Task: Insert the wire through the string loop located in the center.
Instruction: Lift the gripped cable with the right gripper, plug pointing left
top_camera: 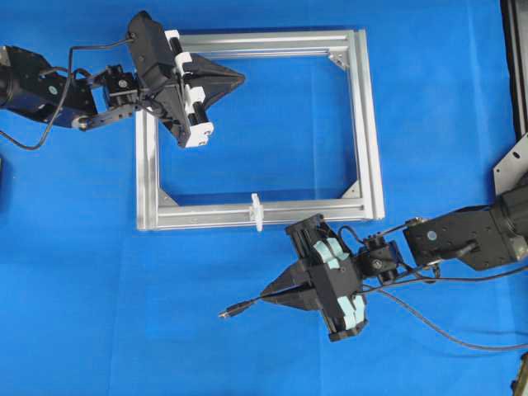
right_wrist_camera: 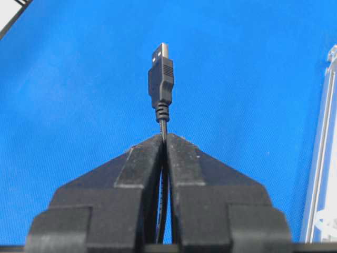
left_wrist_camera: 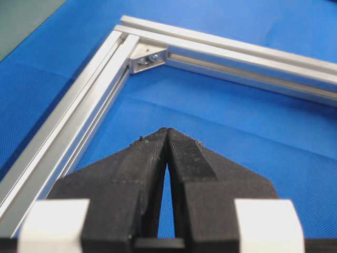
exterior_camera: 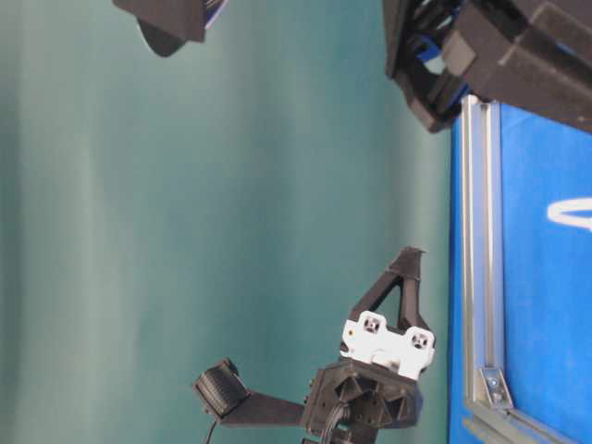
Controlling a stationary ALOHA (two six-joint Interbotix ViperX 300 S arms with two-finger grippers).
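The wire (top_camera: pixel 429 326) is a thin black cable ending in a metal-tipped plug (top_camera: pixel 227 313). My right gripper (top_camera: pixel 268 294) is shut on it just behind the plug, below the frame. In the right wrist view the plug (right_wrist_camera: pixel 160 74) sticks out straight ahead of the closed gripper (right_wrist_camera: pixel 165 138). The string loop (top_camera: pixel 256 210) is a tiny white loop standing on the middle of the frame's near rail, up and slightly right of the plug. My left gripper (top_camera: pixel 242 80) is shut and empty over the frame's top-left part, and it also shows shut in the left wrist view (left_wrist_camera: pixel 167 130).
The silver aluminium frame (top_camera: pixel 370 124) lies on the blue mat. A corner bracket (left_wrist_camera: pixel 147 57) lies ahead of the left gripper. The frame rail (right_wrist_camera: pixel 321 158) runs along the right edge of the right wrist view. A metal bracket (top_camera: pixel 513 165) sits at the far right.
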